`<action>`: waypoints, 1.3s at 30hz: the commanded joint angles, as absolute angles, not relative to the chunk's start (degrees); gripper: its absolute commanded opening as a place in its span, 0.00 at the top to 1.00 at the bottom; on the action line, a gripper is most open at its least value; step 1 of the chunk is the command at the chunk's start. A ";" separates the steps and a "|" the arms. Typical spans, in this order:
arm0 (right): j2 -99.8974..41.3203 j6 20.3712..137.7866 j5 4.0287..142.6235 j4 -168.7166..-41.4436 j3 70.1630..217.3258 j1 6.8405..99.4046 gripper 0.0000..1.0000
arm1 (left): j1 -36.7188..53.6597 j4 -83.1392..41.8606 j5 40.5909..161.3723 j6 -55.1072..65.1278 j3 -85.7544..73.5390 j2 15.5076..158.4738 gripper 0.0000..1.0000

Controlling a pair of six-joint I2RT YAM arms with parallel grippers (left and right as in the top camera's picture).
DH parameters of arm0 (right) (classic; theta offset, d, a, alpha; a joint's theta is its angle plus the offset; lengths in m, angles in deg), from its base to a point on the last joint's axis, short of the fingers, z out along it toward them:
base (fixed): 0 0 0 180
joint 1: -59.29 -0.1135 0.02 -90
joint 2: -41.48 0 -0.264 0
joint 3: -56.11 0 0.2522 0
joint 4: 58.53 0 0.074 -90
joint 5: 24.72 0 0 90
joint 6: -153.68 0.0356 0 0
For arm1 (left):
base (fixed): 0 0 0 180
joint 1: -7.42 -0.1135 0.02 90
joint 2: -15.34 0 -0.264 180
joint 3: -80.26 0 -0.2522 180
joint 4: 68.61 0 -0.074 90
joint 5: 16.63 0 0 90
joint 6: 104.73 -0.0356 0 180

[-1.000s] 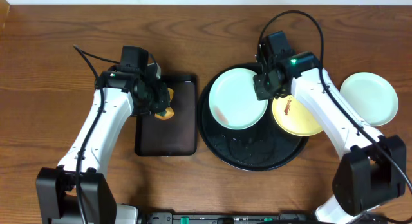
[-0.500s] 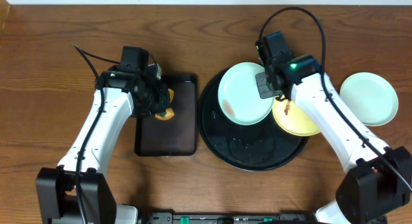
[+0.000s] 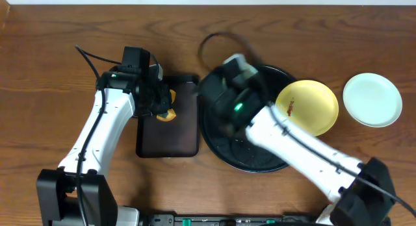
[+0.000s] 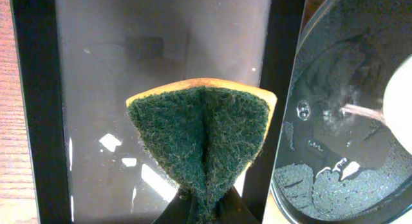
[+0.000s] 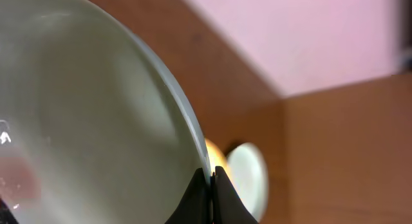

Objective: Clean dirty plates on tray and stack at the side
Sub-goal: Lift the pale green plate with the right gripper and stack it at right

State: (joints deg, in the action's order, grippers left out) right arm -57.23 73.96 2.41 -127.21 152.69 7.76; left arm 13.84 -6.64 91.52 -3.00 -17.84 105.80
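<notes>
My right gripper [image 5: 211, 185] is shut on the rim of a mint-blue plate [image 5: 84, 121], held tilted up on edge. In the overhead view the blurred right arm [image 3: 231, 89] hangs over the left part of the round black tray [image 3: 260, 158] and hides that plate. The yellow plate [image 3: 307, 108], with a brown smear, lies at the tray's right edge. The second mint-blue plate [image 3: 372, 99] lies on the table at the right. My left gripper [image 3: 162, 106] is shut on a green and yellow sponge [image 4: 203, 140] above the rectangular tray.
The small rectangular black tray [image 3: 168, 132] lies left of the round tray; its wet floor shows in the left wrist view [image 4: 161, 56]. The round tray's floor [image 4: 335, 134] is wet and foamy. A wall runs along the table's far edge.
My right arm lifted the mint-blue plate off the round tray, swung it left and tipped it on edge. The yellow plate is now uncovered. The left arm has not moved.
</notes>
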 commanded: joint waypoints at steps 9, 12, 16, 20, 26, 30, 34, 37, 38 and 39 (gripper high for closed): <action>-55.68 78.66 -15.86 -127.39 153.66 2.29 0.99 | 13.60 -6.44 92.41 -3.77 -17.47 105.89 0.89; -55.68 80.59 -12.87 -127.41 153.63 3.65 0.99 | 13.60 -6.44 92.41 -3.77 -17.47 105.89 0.89; -55.68 84.15 4.25 -127.36 153.66 9.66 0.99 | 13.60 -6.42 92.41 -3.77 -17.47 105.89 0.89; -55.62 84.87 24.95 -126.66 153.66 18.84 0.99 | 13.60 -6.44 92.41 -3.77 -17.47 105.89 0.86; -55.11 77.44 53.56 -122.45 153.85 35.67 0.99 | 13.60 -6.47 92.41 -3.77 -17.47 105.89 0.86; -53.78 73.81 78.06 -120.30 154.44 50.36 0.99 | 13.60 -6.44 92.41 -3.77 -17.47 105.89 0.92; -53.67 73.90 87.85 -119.19 154.44 66.09 0.99 | 13.60 -6.44 92.41 -3.77 -17.47 105.89 0.92; -53.95 73.90 87.15 -119.19 154.44 76.30 0.99 | 13.62 -6.44 92.44 -3.74 -17.47 105.89 0.92; -54.02 73.92 86.43 -119.12 154.44 79.89 0.99 | 13.64 -6.44 92.44 -3.74 -17.47 105.89 0.92; -54.11 73.94 85.86 -119.01 154.44 82.86 0.99 | 13.66 -6.44 92.44 -3.74 -17.47 105.89 0.92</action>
State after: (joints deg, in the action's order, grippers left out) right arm -56.07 74.97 81.38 -118.99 153.37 76.76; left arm 13.84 -6.62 91.71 -3.02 -17.84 105.80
